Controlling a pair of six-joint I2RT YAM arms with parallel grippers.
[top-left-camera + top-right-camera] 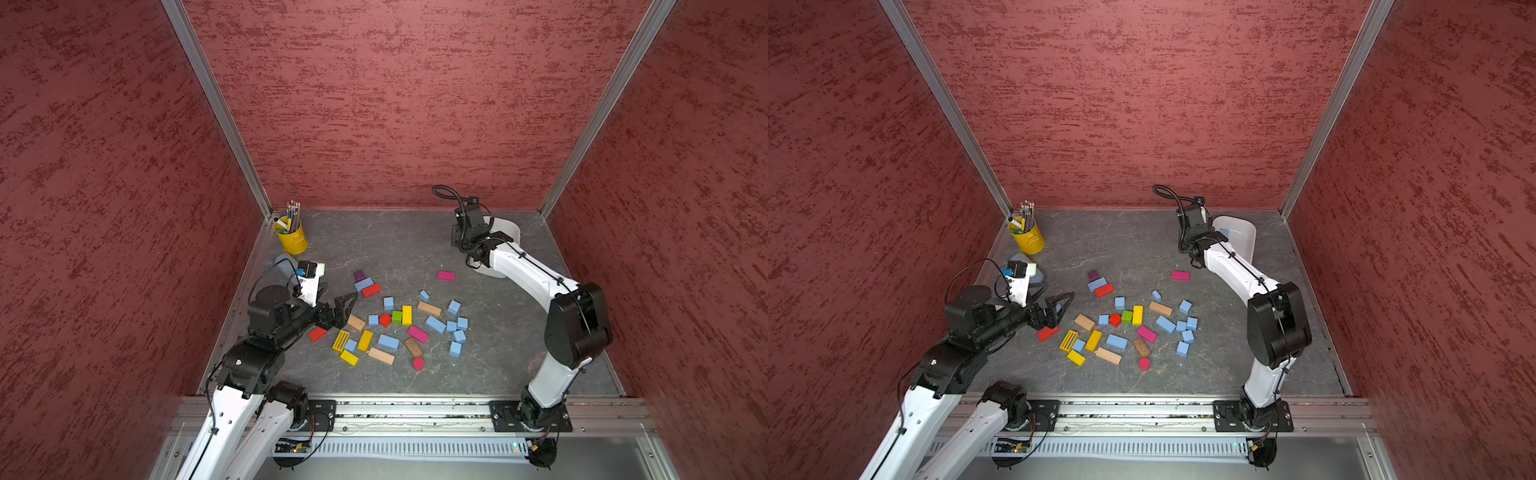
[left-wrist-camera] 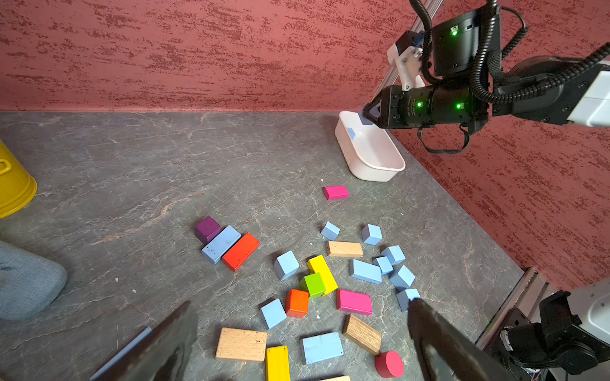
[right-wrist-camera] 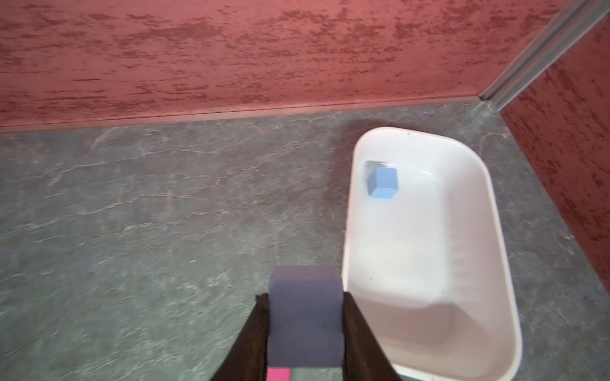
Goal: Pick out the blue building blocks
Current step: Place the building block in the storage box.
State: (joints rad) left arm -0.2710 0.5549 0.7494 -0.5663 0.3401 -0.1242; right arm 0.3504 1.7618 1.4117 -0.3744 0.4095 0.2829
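Blue wood fills my right claw (image 3: 305, 297): its jaws are closed narrow on a blue block (image 3: 305, 330), which sticks out past the tips. It hangs above the worktop (image 3: 165, 214), just beside the long rim of the white tub (image 3: 493, 204). One blue cube (image 3: 383, 183) lies already inside, at the far end near the back wall.

My left claw (image 1: 340, 293) is spread to its widest and holds nothing. It hovers high at the left side of the pile, touching no piece that I can see.

Other blue blocks (image 1: 435, 324) lie mixed with red, yellow, pink and plain wood pieces in the middle of the worktop. Between pile and tub the surface is free; only one pink block (image 1: 446, 275) lies there. The yellow pencil cup (image 1: 293, 239) stands in the far left corner, close to the wall.
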